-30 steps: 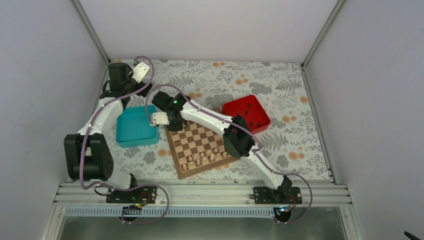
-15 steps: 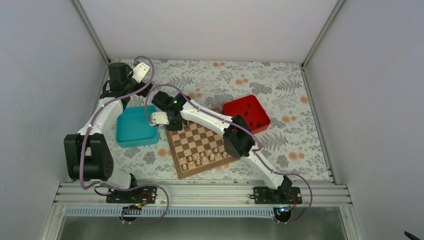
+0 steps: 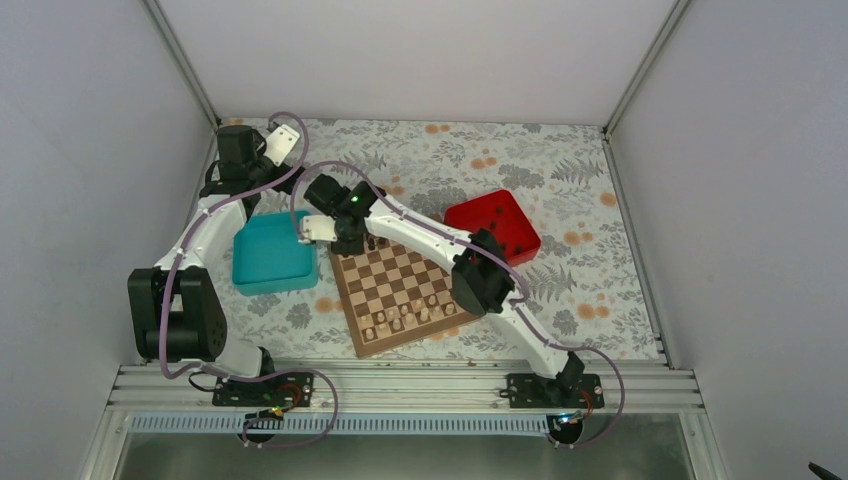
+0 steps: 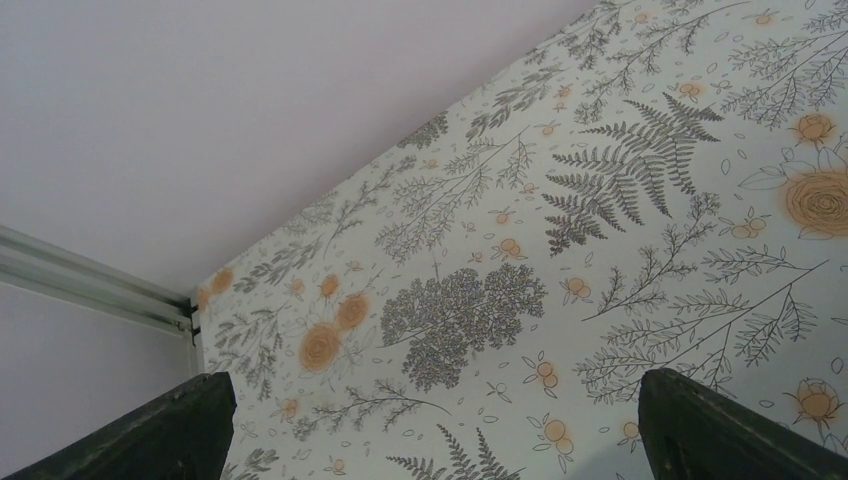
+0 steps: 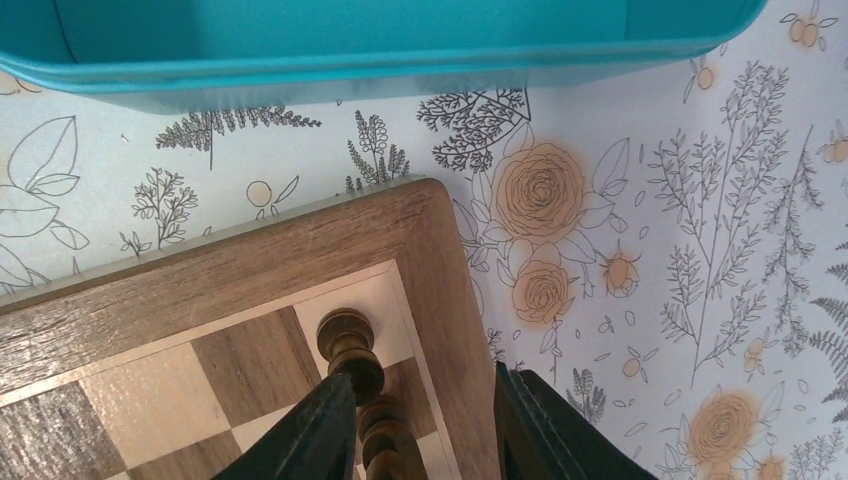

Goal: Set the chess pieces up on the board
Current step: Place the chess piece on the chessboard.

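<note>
I note the right hand (image 5: 425, 400) open, a dark chess piece (image 5: 350, 345) standing between its fingers on a corner square of the board (image 5: 200, 270), near the teal tray (image 5: 400, 70). The left hand (image 4: 435, 400) is wide open, holding nothing.

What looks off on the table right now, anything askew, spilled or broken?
Only the chessboard: it lies turned at an angle to the near rail instead of square to it. Nothing looks spilled or damaged.
</note>
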`<state>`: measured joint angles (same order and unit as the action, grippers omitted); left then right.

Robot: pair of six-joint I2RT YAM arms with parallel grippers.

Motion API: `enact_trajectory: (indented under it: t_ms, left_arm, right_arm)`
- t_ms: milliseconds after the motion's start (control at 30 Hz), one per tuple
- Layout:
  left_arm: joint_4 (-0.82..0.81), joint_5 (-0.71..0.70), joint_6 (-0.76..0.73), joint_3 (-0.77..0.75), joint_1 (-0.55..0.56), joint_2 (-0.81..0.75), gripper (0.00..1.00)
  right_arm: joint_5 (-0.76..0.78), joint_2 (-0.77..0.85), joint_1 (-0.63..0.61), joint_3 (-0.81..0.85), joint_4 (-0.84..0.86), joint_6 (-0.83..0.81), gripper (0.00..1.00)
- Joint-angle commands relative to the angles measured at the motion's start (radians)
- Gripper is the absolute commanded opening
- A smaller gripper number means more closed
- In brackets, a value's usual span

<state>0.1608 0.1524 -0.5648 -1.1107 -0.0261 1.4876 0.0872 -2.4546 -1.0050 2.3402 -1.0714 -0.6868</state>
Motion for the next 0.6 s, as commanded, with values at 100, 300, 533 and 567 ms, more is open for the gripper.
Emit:
enact_trajectory:
  t_ms: [100,300,533,567]
  left_arm:
    - [0.016,0.028,-0.003,-0.023,-0.005,-0.003,1.00]
    - [0.016,0.032,-0.003,-0.022,-0.005,0.002,1.00]
    - [-0.002,0.020,0.000,-0.016,-0.006,-0.006,1.00]
    - [-0.005,0.018,0.001,-0.014,-0.005,-0.008,1.00]
  right_arm:
    - [-0.011,0.049,0.003,-0.015,-0.007,0.010,0.38]
    - [0.004,0.063,0.004,-0.014,-0.007,0.014,0.39]
    - [0.016,0.204,0.101,-0.044,-0.045,0.069,0.41]
    - [0.012,0.239,0.131,-0.064,-0.052,0.077,0.41]
